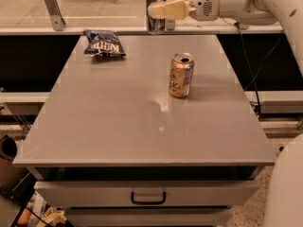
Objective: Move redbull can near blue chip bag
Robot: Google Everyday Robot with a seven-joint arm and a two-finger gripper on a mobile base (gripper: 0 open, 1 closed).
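**Redbull can held up at the far edge**

The tool [160, 11] is at the far edge of the worktop [118, 126], a little right of that edge's middle. Its tan fingers [176, 9] are closed on the redbull can [155, 26]. The can stands upright in the grip, its base about level with the far edge and its top out of sight above. The white arm [236, 1] runs off from the tool towards the far right corner.

The bag [104, 42] lies flat near the far left corner, to the left of the held can and apart from it. A soda can [181, 74] stands upright on the worktop, right of centre and closer to the near edge than the tool, touching nothing else.

Under the near edge a drawer [94, 195] shows its dark handle [148, 198].
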